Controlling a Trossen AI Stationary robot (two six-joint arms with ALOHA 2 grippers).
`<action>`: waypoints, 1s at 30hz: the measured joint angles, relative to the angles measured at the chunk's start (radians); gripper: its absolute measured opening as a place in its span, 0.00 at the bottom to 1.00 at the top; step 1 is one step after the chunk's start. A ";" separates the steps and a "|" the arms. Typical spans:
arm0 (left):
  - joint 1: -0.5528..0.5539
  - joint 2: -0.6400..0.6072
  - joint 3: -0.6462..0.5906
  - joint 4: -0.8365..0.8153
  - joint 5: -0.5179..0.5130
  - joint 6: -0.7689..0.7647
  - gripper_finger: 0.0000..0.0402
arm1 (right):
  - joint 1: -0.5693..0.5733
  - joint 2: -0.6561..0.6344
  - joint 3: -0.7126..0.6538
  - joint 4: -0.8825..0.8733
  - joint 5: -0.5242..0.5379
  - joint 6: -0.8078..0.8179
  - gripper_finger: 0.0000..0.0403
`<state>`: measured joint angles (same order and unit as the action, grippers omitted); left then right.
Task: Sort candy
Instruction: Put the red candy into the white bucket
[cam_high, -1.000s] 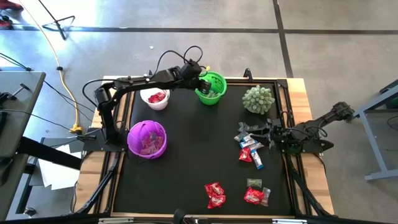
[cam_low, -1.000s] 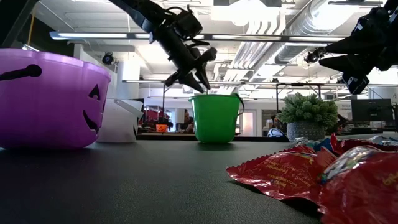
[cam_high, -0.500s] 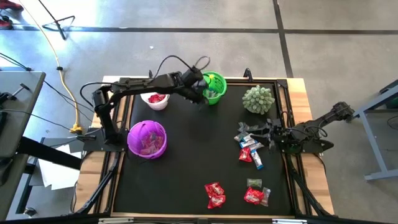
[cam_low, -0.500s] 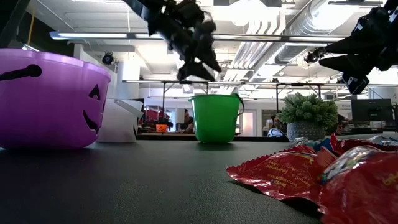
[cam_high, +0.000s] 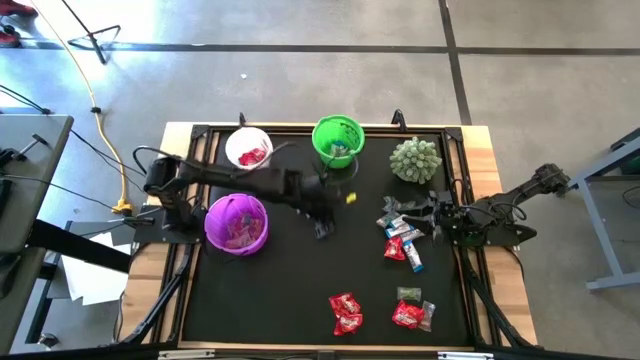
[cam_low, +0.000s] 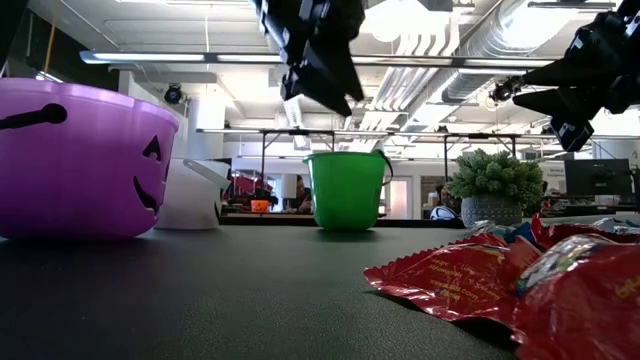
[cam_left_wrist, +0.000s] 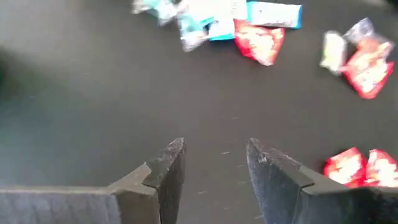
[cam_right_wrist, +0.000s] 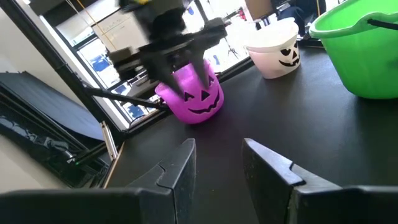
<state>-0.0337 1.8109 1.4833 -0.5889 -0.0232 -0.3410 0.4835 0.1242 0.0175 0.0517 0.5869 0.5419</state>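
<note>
The candy lies loose on the black mat: a blue-white and red cluster at the right, and red pieces near the front edge. My left gripper hangs open over the bare middle of the mat, left of the cluster, pointing slantwise down with nothing between its fingers. My right gripper waits open and level at the right edge, just beside the cluster. A green bucket, a white cup and a purple pumpkin bucket stand on the mat.
A spiky pale-green potted plant sits at the far right of the mat. The white cup holds red pieces and the purple bucket holds pink ones. Bare mat stretches across the near left. A wooden frame rims the table.
My left gripper has swung from above the green bucket toward the near edge and a little right, out over the middle of the mat, rolling as it went. The candy and the cups have not moved.
</note>
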 joint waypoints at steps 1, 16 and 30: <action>-0.023 0.006 0.000 0.016 -0.008 -0.026 0.39 | 0.000 0.000 0.000 0.000 0.000 0.000 0.31; -0.317 0.148 -0.001 0.208 -0.105 -0.039 0.39 | 0.000 0.014 0.000 -0.001 0.001 0.000 0.31; -0.387 0.342 0.000 0.439 -0.009 -0.050 0.39 | 0.000 0.029 0.000 0.000 -0.001 0.000 0.31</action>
<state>-0.4205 2.1529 1.4830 -0.1496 -0.0324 -0.3908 0.4831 0.1529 0.0177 0.0520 0.5861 0.5416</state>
